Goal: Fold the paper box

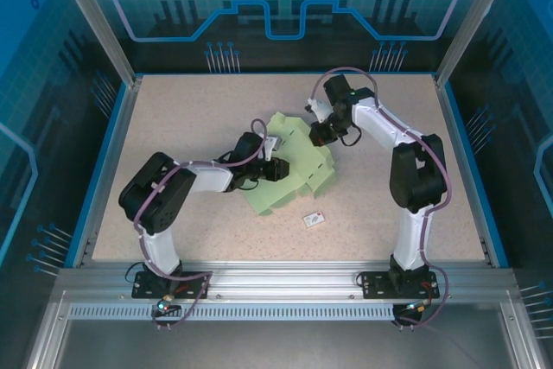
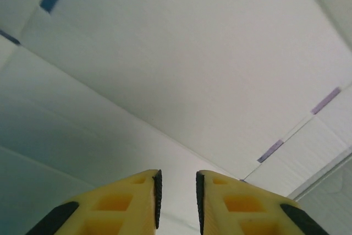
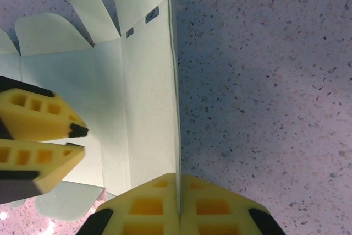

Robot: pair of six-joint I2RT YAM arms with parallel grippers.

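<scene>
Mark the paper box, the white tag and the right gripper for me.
paper box (image 1: pixel 302 162): top external view, flat middle panel.
white tag (image 1: pixel 314 219): top external view, its centre.
right gripper (image 3: pixel 179 182): right wrist view, between the fingertips clamping the box's edge.

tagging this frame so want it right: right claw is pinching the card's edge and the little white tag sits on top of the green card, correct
One slip: the white tag lies on the table beside the paper box, not on top of it, as the top external view shows. The right claw does pinch the card's edge.
</scene>
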